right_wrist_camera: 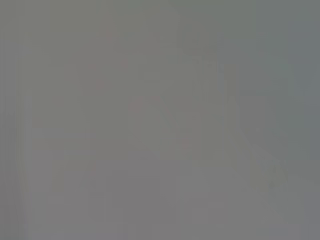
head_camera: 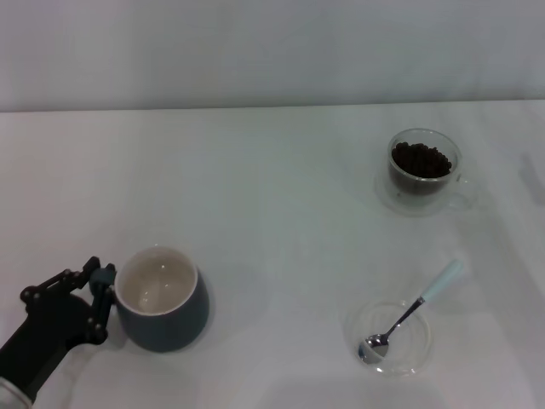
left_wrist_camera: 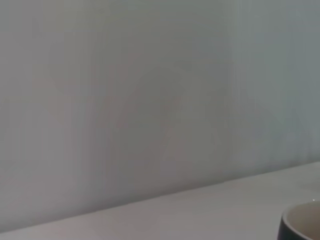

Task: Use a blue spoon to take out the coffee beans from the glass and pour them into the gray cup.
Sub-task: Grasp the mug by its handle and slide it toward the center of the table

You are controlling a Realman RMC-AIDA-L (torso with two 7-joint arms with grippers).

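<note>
Blue-gray, the gray cup [head_camera: 160,298] should be steadied by the left tool [head_camera: 100,300], apparently clenched on its handle side, before the blue spoon [head_camera: 413,309] is fetched; the right tool is unseen.

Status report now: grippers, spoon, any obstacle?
Left gripper beside dark blue-gray mug. Right gripper unseen. Light-blue-handled teaspoon untouched in shallow clear dish; dark coffee beans in clear glass cup. No obstacle.

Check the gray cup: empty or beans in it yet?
Empty. The gray cup shows only a bare cream inside; the coffee beans all sit in the glass.
</note>
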